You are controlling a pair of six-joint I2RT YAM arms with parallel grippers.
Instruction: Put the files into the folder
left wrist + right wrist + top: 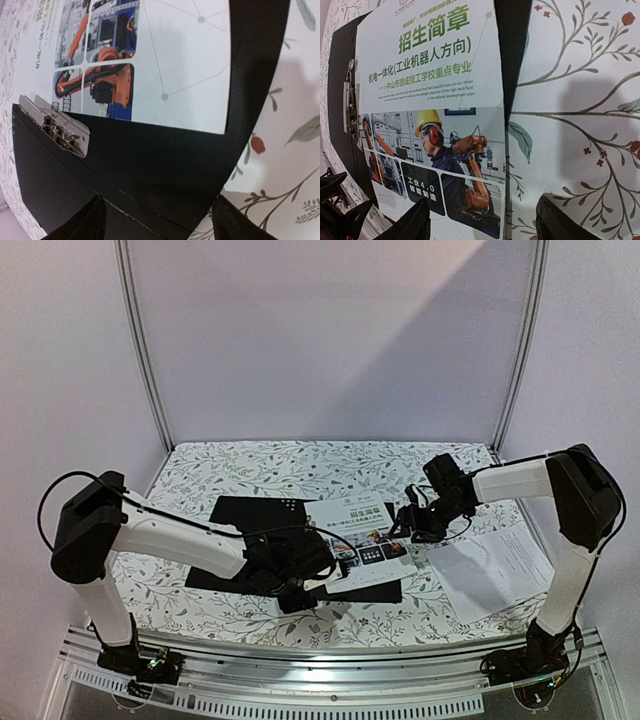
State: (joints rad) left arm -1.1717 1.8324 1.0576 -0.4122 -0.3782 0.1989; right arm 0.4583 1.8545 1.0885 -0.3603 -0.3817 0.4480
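The colour-photo paper leaflet (pixel 362 536) lies in the open black-lined folder (pixel 236 516) — one file placed. Left gripper (pixel 161 212) and right gripper (pixel 482 207) hang open, empty; next, probably, they must straighten the leaflet in the folder.

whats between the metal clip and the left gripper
Only bare black folder, crossed by a crease; the left wrist view shows it between the clip and the left gripper.
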